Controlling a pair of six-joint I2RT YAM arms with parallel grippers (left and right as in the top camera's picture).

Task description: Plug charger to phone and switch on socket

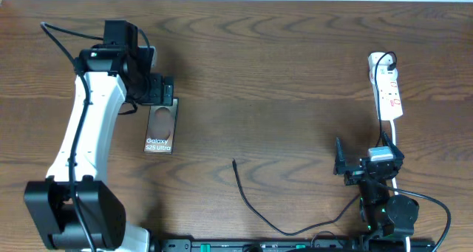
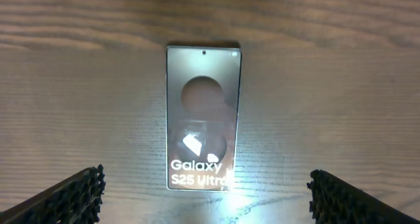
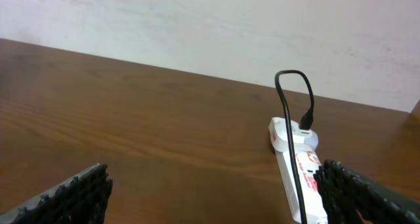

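Overhead and wrist views of the table (image 1: 281, 75), with every position given relative to the phone (image 1: 160, 126). The phone lies flat, screen up, its white "Galaxy" lettering at the end nearer the robot bases. Your left gripper (image 1: 159, 89) sits over the phone's opposite, unlettered end. In the left wrist view that gripper (image 2: 209, 194) is spread wide, and the phone (image 2: 203, 115) is centred between its two fingers (image 2: 82, 191) with bare wood on either side, touched by neither. The charger (image 1: 251, 200) lies to the right of the phone and closer to the bases. Its connector tip (image 1: 234, 162) rests on the wood well apart from the phone's lettered end, and the cable curves away from the phone toward the right arm. The socket (image 1: 387, 86) lies far to the right of the phone, lengthwise and roughly parallel to it, with its white cord (image 1: 394, 130) running toward the bases. Your right gripper (image 1: 362, 159) is also far to the right of the phone, on the near side of the socket. In the right wrist view this gripper (image 3: 216, 194) is likewise spread and holds nothing. The socket (image 3: 298, 178) lies ahead between its fingers (image 3: 79, 191), with a black lead (image 3: 289, 106) plugged into the socket's far end.
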